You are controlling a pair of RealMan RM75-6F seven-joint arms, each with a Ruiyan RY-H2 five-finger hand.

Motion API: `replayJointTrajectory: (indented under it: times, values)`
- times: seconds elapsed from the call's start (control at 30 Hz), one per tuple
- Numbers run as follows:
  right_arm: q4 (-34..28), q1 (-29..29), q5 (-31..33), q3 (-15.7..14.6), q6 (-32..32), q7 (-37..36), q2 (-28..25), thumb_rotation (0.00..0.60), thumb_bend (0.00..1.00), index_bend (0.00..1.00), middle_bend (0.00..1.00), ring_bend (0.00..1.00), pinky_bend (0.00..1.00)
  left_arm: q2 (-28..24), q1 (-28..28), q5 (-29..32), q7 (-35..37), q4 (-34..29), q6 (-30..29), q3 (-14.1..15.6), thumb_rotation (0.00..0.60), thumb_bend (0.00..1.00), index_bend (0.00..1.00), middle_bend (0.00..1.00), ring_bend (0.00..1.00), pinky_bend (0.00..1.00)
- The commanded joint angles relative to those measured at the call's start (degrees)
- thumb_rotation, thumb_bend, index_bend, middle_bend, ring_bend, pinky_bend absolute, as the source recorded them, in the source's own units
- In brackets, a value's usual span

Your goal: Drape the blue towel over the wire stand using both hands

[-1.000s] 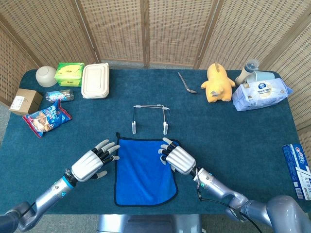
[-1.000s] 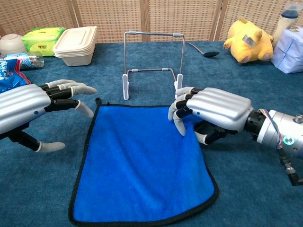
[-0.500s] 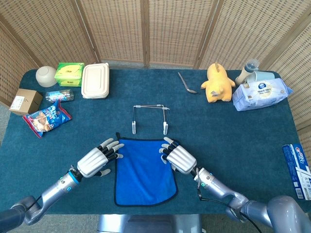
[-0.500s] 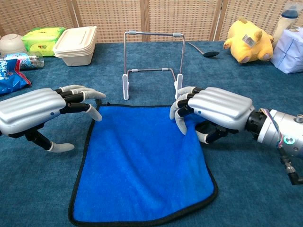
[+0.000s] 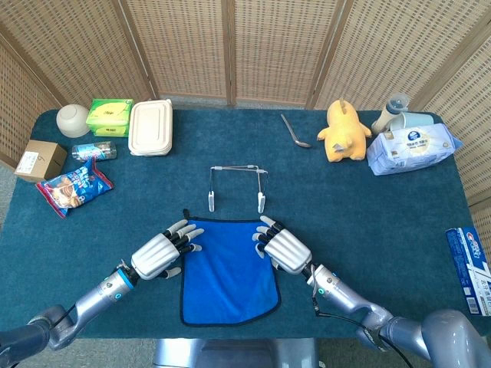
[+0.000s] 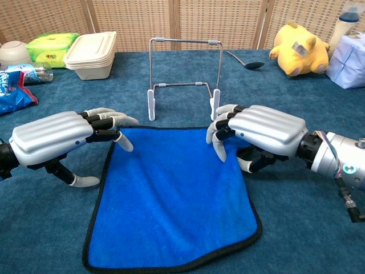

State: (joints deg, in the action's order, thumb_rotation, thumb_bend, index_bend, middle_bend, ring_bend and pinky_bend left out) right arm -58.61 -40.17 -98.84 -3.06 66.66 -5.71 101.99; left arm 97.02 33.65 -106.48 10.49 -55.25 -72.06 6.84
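The blue towel [image 5: 230, 268] [image 6: 171, 200] lies spread out on the table, just in front of the wire stand [image 5: 236, 184] [image 6: 183, 74], which stands upright and bare. My left hand [image 5: 161, 253] [image 6: 57, 137] hovers palm down at the towel's far left corner, its fingers spread and their tips reaching over the edge. At the far right corner is my right hand [image 5: 284, 247] [image 6: 256, 134], with its fingertips bent down onto the cloth and the thumb beside the right edge. The corner itself is hidden under that hand. The towel's right edge is raised a little between that hand's fingers and thumb.
Behind the stand lie a spoon [image 5: 295, 132], a yellow plush toy [image 5: 344, 130] and a wipes pack [image 5: 410, 149] at the right. A lidded food box [image 5: 150, 127], green pack [image 5: 109, 115], bowl [image 5: 74, 119] and snack bag [image 5: 75, 185] sit at the left.
My left hand has moved right, from beside the towel to over its far left corner. The right hand has barely shifted, and the towel lies as before.
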Motion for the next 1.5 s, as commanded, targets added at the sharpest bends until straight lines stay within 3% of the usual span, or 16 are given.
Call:
replayJointTrajectory:
  times: [0.03, 0.67, 1.5]
  values:
    - [0.1, 0.0, 0.0, 0.0, 0.0, 0.0, 0.0, 0.6, 0.45, 0.72, 0.32, 0.22, 0.11, 0.3, 0.2, 0.3, -0.1, 0.3, 0.0, 0.0, 0.6, 0.34, 0.26, 0.06, 0.0, 0.0]
    - [0.5, 0.3, 0.6, 0.2, -0.1, -0.3, -0.1, 0.6, 0.45, 0.72, 0.32, 0.22, 0.12, 3.3, 2.4, 2.0, 0.6, 2.6, 1.5, 0.0, 0.6, 0.35, 0.3, 0.08, 0.0, 0.0]
    - [0.6, 0.6, 1.4, 0.8, -0.1, -0.7, -0.6, 0.6, 0.45, 0.71, 0.32, 0.22, 0.13, 7.0, 3.9, 4.5, 1.9, 3.8, 2.9, -0.7, 0.6, 0.56, 0.31, 0.11, 0.0, 0.0]
